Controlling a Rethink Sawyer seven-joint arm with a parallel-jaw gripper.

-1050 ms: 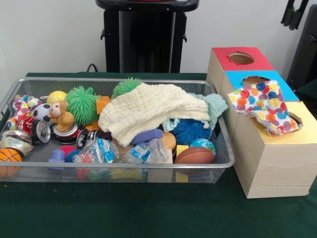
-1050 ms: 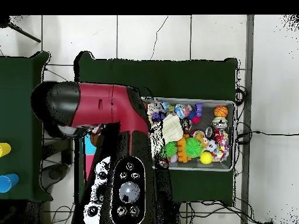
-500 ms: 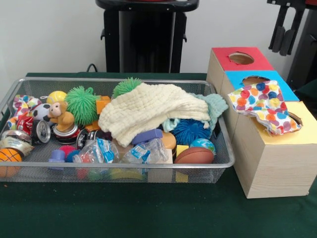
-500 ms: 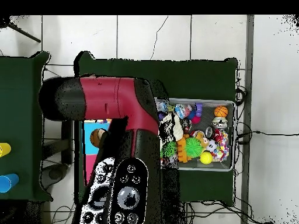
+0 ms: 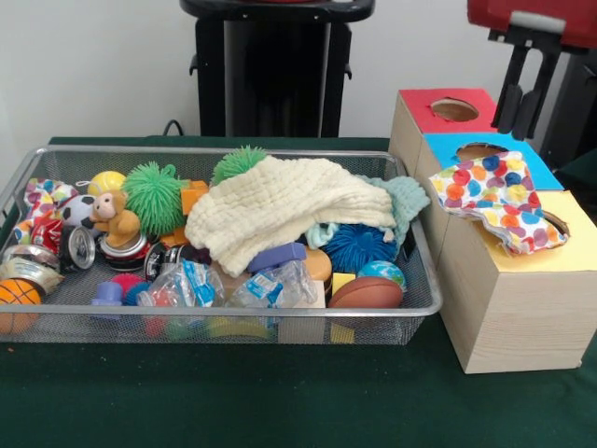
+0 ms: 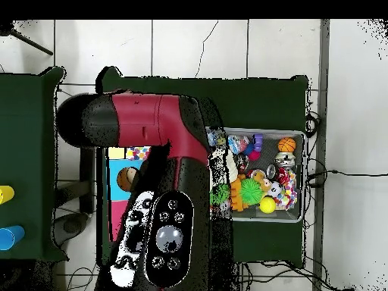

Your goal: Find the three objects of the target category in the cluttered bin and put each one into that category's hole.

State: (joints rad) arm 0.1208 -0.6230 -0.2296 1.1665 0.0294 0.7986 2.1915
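Lying draped across the top of the sorting box (image 5: 508, 308), the spotted cloth (image 5: 496, 198) shows a white ground with red, orange, yellow, blue and purple dots; it covers part of the blue panel (image 5: 451, 147) and part of the yellow panel (image 5: 569, 250), and its crumpled lower edge partly hides the hole in the yellow panel. The red panel (image 5: 424, 105) at the far end of the box carries an uncovered round hole. The gripper (image 5: 520, 89) hangs above the far right side of the box, over the red and blue panels, well clear of the cloth. Its two dark fingers (image 5: 507, 91) stand slightly apart with nothing between them and touch no object. The wire bin (image 5: 215, 325) sits beside the box on the green table (image 5: 280, 401). A cream cloth (image 5: 280, 207) lies heaped over the middle of the bin's contents. Two green spiky balls (image 5: 155, 193), a blue spiky ball (image 5: 357, 246), a small stuffed monkey (image 5: 113, 218), a brown football (image 5: 366, 292) and a small basketball (image 5: 15, 295) lie in the bin. In the overhead view the red arm (image 6: 144, 125) covers most of the box and the bin's near end.
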